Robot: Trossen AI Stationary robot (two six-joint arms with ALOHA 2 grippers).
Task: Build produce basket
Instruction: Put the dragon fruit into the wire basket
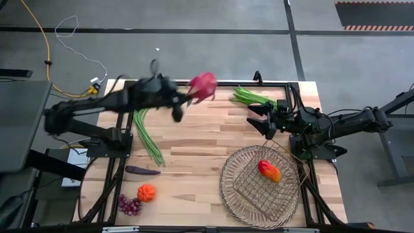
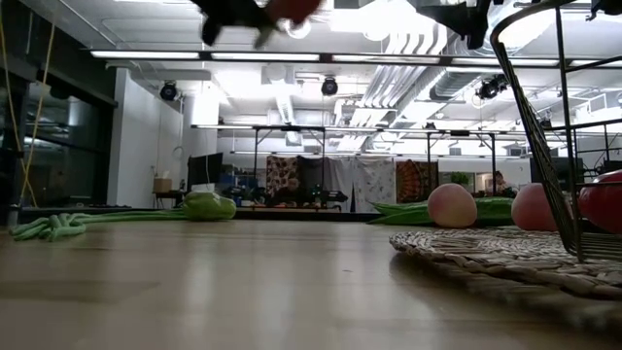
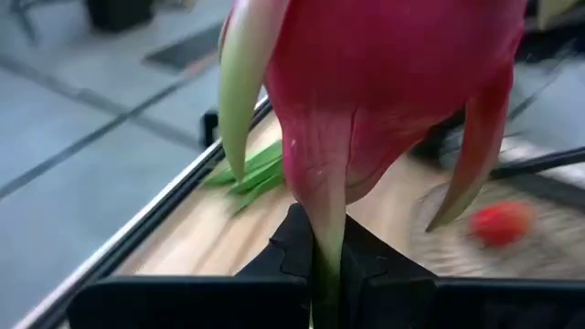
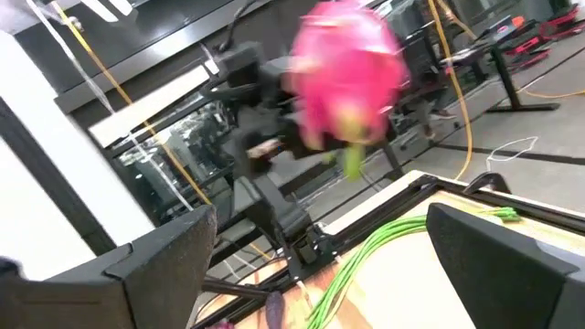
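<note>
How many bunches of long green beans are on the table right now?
2. One green bean bunch lies on the table's left side, under the left arm. The other bunch lies at the far edge, beside the right gripper. More could be hidden under the arms.

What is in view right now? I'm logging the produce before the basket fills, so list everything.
dragon fruit: one, pink, held above the table's far edge
basket: one, tan, near right
pepper: one, red-orange, in the basket
bean bunches: two, green, far right and left of centre
eggplant: one, purple, near left
pumpkin: one, orange-red, near left
grapes: one bunch, purple, near left
left gripper: shut on the dragon fruit
right gripper: open, beyond the basket
</note>
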